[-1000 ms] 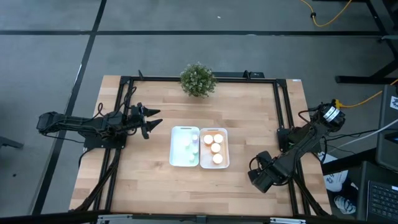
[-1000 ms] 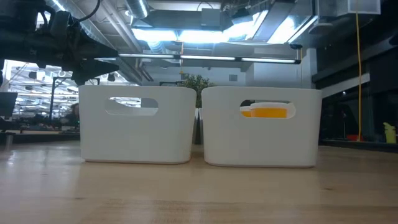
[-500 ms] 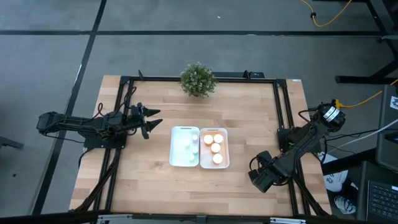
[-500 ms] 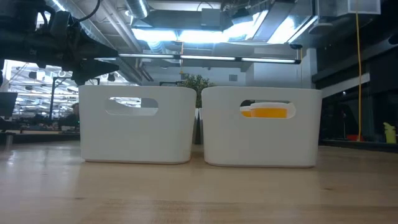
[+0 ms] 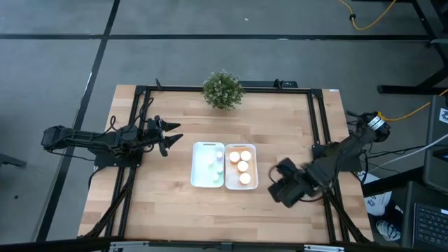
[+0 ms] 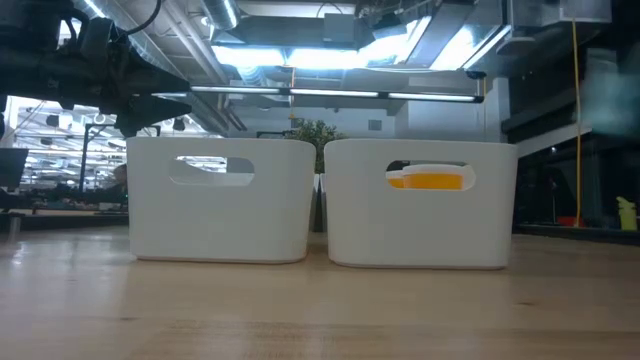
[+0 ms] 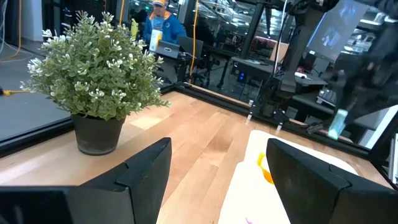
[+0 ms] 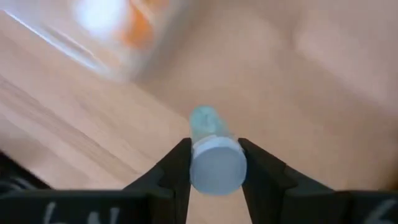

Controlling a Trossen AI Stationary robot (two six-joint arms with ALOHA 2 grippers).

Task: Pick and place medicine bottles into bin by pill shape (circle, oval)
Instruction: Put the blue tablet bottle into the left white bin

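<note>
Right gripper [image 8: 214, 163] is clamping a tiny pale teal bottle [image 8: 211, 155], cap facing the camera; left gripper [image 7: 214, 180] is hanging wide open.

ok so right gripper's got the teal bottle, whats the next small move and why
Probably carry it toward the left bin. The right gripper is shut on a pale teal bottle just right of the bins, and the left bin seems to hold pale greenish bottles, while the right bin holds orange ones. The left gripper waits open.

Two white bins [image 5: 224, 166] stand mid-bench with a potted plant [image 5: 222, 89] behind them, leaving bare bench [image 5: 175, 210] open on every other side.
</note>
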